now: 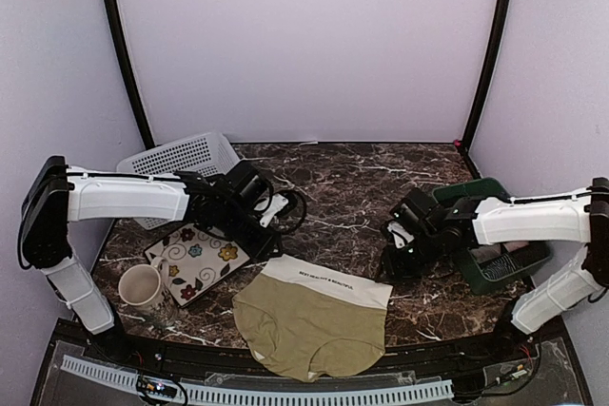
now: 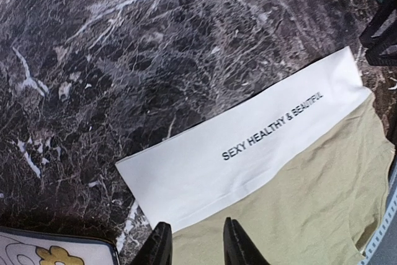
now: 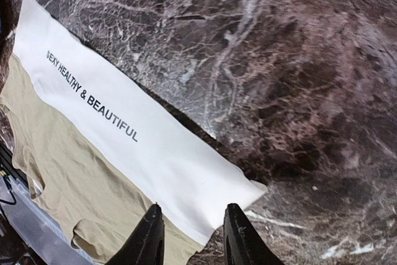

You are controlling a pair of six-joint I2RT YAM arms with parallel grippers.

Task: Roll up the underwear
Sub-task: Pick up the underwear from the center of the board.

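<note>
Underwear (image 1: 309,325) flat (khaki); left claw (image 2: 195,223), right claw (image 3: 193,207) parted over far corners.

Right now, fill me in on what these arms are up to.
Both arms are working on the olive-khaki underwear, which lies flat and unrolled on the marble table. The left claw hangs over the left end of its white waistband, the right claw over the right end, each with jaws apart and the cloth apparently not yet pinched.
</note>
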